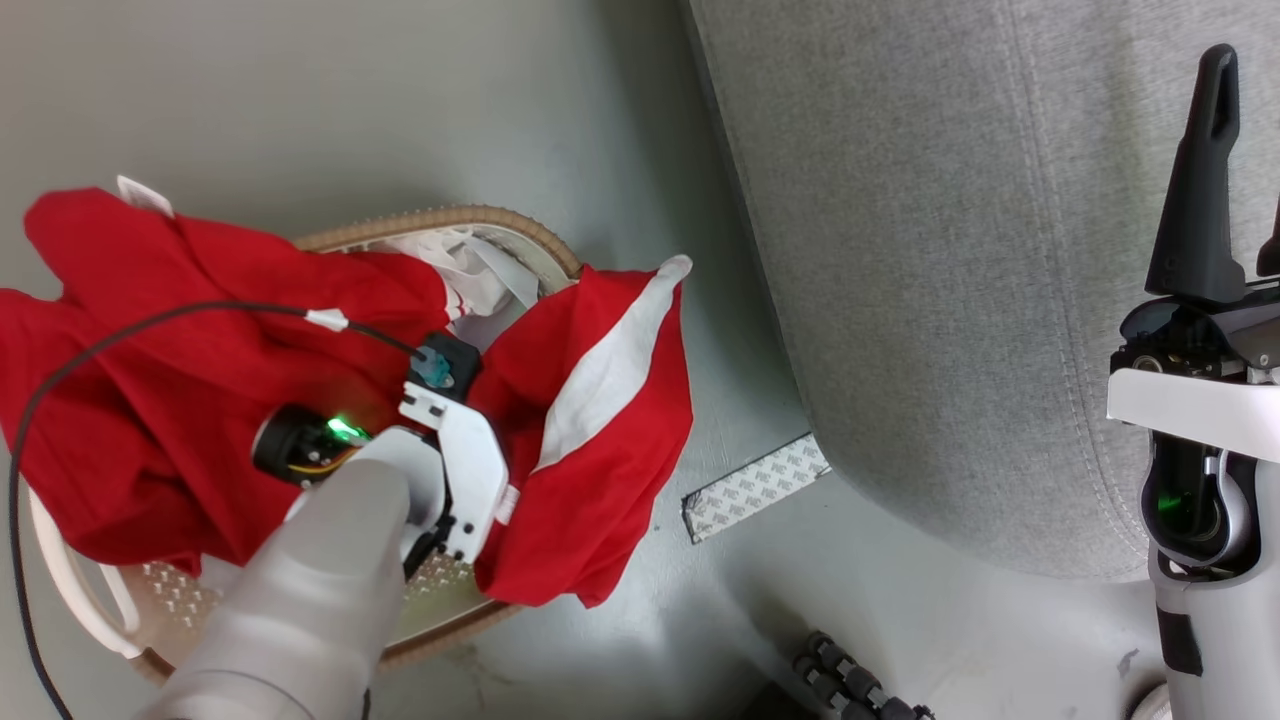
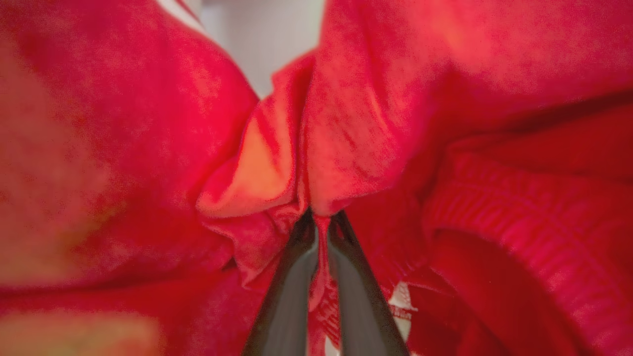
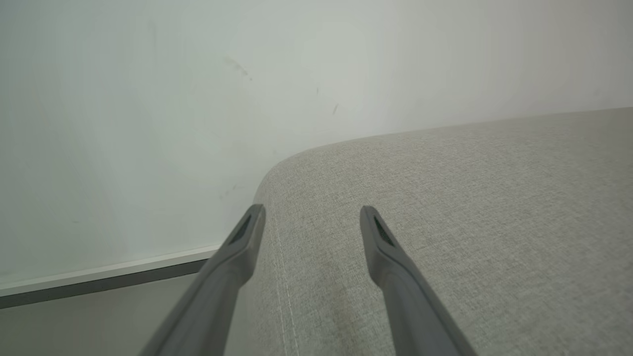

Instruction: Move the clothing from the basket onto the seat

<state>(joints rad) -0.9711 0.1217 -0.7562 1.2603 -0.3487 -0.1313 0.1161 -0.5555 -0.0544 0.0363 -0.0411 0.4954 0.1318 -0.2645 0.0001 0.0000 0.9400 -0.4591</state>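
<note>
So the clothing (image 1: 200,380) is heaped in and over the basket (image 1: 470,215) at about 9 o'clock in the head view, with one red-and-white piece spilling over the rim toward 3. The left gripper (image 2: 321,222) is down in the pile, fingers pinched nearly together on a fold of red fabric. It's blurry up close, so maybe more than one layer. Looks like the grab step. Next it needs a lift clear of the rim, then a swing toward 2 o'clock to the seat (image 1: 950,250), where the right gripper (image 3: 312,212) hovers wide open, holding nothing.

head: top-down | left wrist: against clothing (image 2: 148,123) | right wrist: over seat (image 3: 470,222)
</note>
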